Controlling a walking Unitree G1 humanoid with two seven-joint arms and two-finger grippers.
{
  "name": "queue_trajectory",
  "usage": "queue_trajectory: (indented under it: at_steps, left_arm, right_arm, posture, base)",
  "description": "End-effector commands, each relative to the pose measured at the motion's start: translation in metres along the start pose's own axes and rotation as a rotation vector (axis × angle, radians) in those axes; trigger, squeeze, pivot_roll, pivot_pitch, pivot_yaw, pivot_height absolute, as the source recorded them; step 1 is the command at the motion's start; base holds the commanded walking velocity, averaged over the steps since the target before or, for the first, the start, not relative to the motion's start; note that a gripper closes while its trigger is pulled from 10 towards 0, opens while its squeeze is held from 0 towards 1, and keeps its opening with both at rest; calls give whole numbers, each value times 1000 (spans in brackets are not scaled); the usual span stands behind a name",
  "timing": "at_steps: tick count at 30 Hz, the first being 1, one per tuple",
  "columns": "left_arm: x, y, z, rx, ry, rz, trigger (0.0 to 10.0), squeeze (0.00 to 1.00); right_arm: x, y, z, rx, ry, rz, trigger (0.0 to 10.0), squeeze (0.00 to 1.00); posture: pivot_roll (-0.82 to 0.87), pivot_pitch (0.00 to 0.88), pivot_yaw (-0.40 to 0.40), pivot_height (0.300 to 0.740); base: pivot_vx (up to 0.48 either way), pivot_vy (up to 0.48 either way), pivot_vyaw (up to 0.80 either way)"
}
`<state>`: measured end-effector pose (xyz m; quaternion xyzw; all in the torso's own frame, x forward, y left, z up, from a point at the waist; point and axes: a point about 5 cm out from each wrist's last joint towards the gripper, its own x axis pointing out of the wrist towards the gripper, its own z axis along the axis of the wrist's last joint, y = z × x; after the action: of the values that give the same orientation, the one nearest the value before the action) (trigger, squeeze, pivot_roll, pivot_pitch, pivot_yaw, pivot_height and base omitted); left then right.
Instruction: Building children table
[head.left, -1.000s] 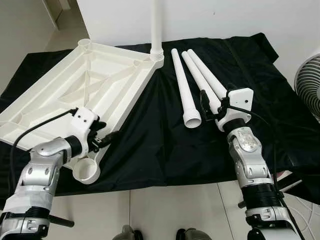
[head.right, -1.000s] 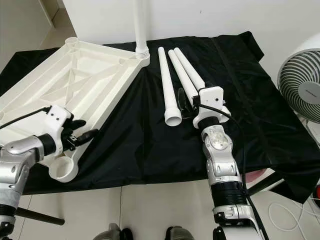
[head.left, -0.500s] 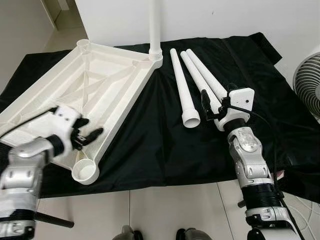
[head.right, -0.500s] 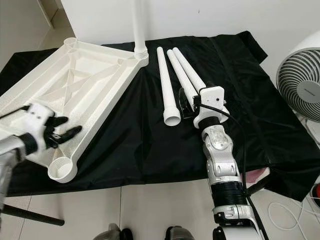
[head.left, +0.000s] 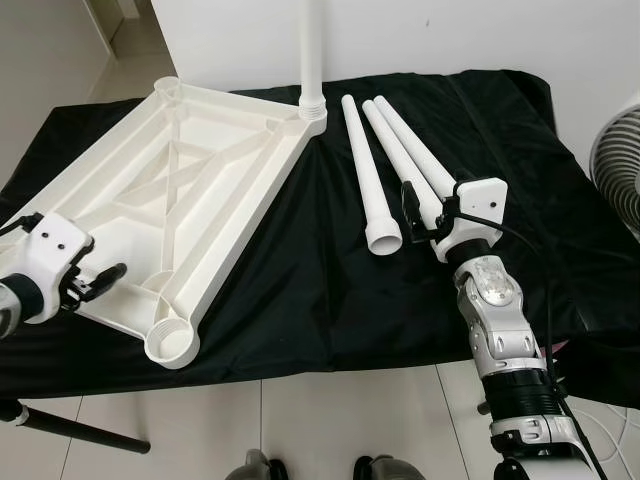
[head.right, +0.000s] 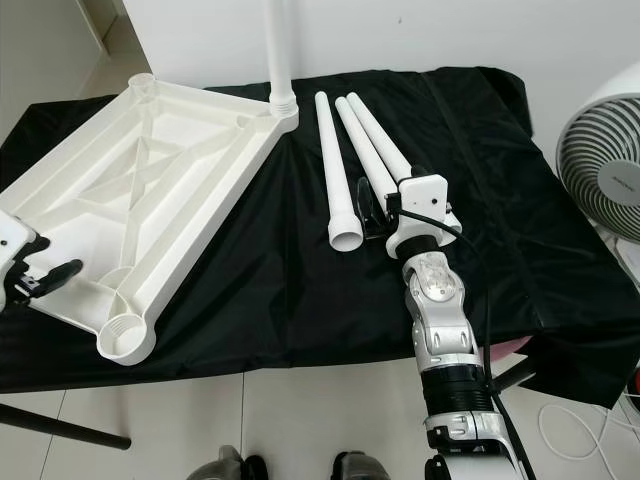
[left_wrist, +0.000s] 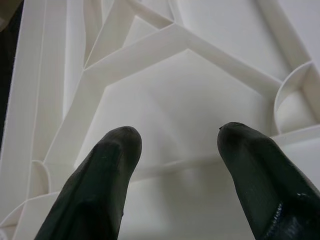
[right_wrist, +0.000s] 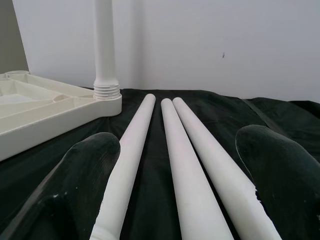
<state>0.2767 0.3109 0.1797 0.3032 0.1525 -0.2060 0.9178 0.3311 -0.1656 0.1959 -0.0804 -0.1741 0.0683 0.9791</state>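
The white tabletop (head.left: 170, 190) is lying upside down on a black cloth (head.left: 300, 290), ribs facing up, with one leg (head.left: 312, 50) already standing upright in its far corner socket. Three loose legs (head.left: 395, 165) are lying side by side on the cloth just to the right of it.

The left gripper (head.left: 95, 280) is hovering at the tabletop's near left edge with its fingers (left_wrist: 107, 165) spread wide, holding nothing. The right gripper (head.left: 425, 215) is sitting over the near ends of the loose legs, its fingers (right_wrist: 90, 165) wide apart on either side of them, not closing on any.

The cloth is covering a table on a tiled floor (head.left: 330, 410) beside a white wall (head.left: 450, 30); a fan (head.right: 605, 170) is standing at the right.
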Motion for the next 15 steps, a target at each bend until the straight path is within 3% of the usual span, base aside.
queue_trajectory:
  at_steps: [1, 8, 13, 15]
  left_arm:
    - [0, -5, -2, 17, 24, -1, 10000, 0]
    - [14, -32, -3, 58, 24, -125, 10000, 0]
    - [19, -40, -2, 62, 23, -144, 10000, 0]
    - [24, -52, -1, 76, 17, -186, 10000, 0]
  right_arm:
    - [-2, 4, -2, 2, 7, 12, 10000, 0]
    - [-1, 2, -2, -5, 6, 11, 10000, 0]
    - [-1, 2, -1, -5, 4, 8, 10000, 0]
    - [-3, 1, -1, -8, 4, 4, 10000, 0]
  posture:
    - [-78, 127, 97, 740]
    - [-76, 131, 94, 740]
    - [-80, 130, 97, 740]
    - [-80, 130, 97, 740]
  base:
    - [0, 0, 0]
    - [0, 0, 0]
    - [0, 0, 0]
    - [0, 0, 0]
